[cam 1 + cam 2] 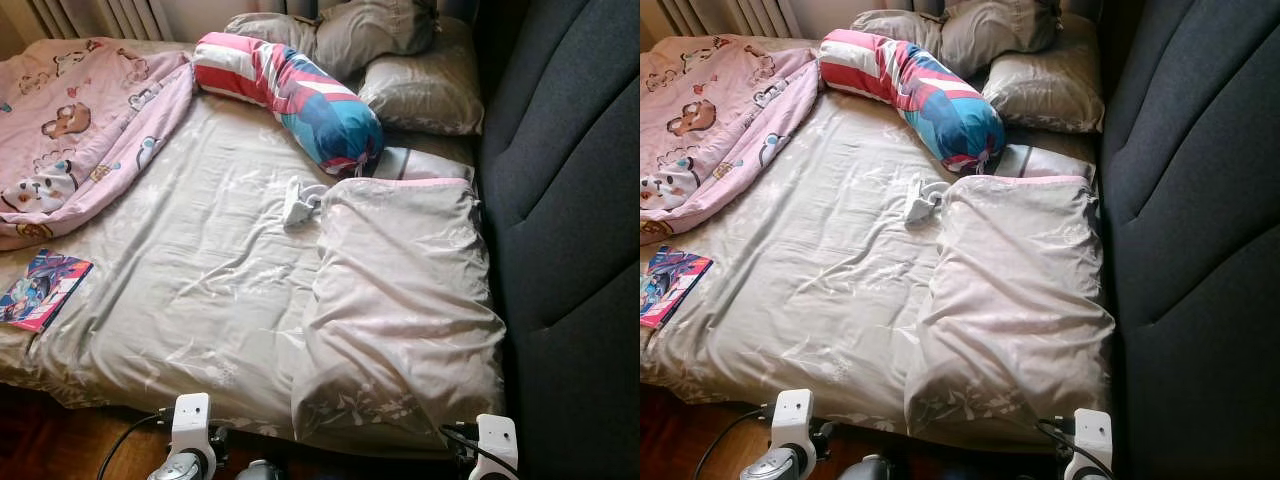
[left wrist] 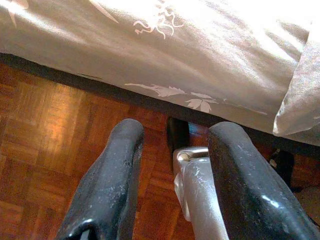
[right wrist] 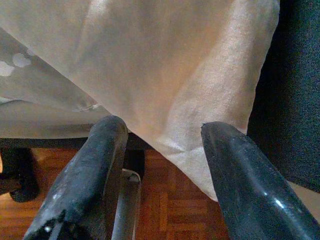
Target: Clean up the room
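Observation:
A bed with a creased beige sheet (image 1: pixel 200 270) lies before me. On its near right a large beige pillow (image 1: pixel 400 300) overhangs the edge. A red, white and blue striped bolster (image 1: pixel 300 95) lies slantwise further back, and a small crumpled white cloth (image 1: pixel 300 200) rests mid-bed. A colourful book (image 1: pixel 42 288) sits at the left edge. My left gripper (image 2: pixel 175 135) hangs open over the wooden floor (image 2: pixel 50 140), just short of the bed's edge. My right gripper (image 3: pixel 165 130) is open too, its fingers pointing at the overhanging corner of the pillow (image 3: pixel 175 75), holding nothing.
A pink cartoon-print blanket (image 1: pixel 80 130) is bunched at the far left. Grey pillows (image 1: pixel 425 90) pile at the back. A dark padded headboard (image 1: pixel 570 200) walls off the right side. Cables trail by my wrists at the bed's near edge.

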Controlling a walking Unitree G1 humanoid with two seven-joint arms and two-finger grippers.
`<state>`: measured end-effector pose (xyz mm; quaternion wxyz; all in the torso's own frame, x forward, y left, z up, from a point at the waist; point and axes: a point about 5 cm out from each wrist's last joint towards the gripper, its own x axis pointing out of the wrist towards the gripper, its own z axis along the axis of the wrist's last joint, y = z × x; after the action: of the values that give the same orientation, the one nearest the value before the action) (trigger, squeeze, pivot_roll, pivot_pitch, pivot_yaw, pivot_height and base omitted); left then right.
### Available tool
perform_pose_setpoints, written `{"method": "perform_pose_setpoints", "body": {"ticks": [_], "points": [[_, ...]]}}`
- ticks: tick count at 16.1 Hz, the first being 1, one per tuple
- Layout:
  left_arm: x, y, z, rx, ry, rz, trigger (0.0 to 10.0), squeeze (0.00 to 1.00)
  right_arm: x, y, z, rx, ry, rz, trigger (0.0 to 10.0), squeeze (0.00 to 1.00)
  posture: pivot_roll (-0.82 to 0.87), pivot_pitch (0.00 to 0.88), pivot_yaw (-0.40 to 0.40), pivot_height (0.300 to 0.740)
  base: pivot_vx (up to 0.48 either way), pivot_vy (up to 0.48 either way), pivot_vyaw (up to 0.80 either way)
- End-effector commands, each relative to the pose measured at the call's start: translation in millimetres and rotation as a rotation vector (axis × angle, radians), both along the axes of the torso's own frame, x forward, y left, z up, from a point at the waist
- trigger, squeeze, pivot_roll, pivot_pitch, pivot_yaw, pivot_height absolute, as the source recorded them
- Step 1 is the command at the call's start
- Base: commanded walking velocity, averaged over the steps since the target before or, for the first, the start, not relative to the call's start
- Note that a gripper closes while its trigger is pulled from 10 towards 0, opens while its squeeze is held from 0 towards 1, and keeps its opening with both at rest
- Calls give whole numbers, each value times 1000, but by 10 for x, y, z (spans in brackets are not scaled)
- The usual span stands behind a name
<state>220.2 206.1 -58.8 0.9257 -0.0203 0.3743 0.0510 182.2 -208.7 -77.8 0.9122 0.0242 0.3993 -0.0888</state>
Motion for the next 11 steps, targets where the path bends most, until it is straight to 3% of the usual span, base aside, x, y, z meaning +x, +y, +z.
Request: {"method": "perform_pose_setpoints", "body": {"ticks": [1, 11], "points": [[-138, 26, -83, 8, 54, 11, 10000, 0, -128, -4, -63, 2, 45, -5, 10000, 0, 28, 249, 13, 740, 0, 281, 0], [-204, 55, -114, 23, 69, 33, 10000, 0, -207, -1, -102, 1, 80, 6, 10000, 0, 37, 227, 17, 740, 0, 311, 0]]}}
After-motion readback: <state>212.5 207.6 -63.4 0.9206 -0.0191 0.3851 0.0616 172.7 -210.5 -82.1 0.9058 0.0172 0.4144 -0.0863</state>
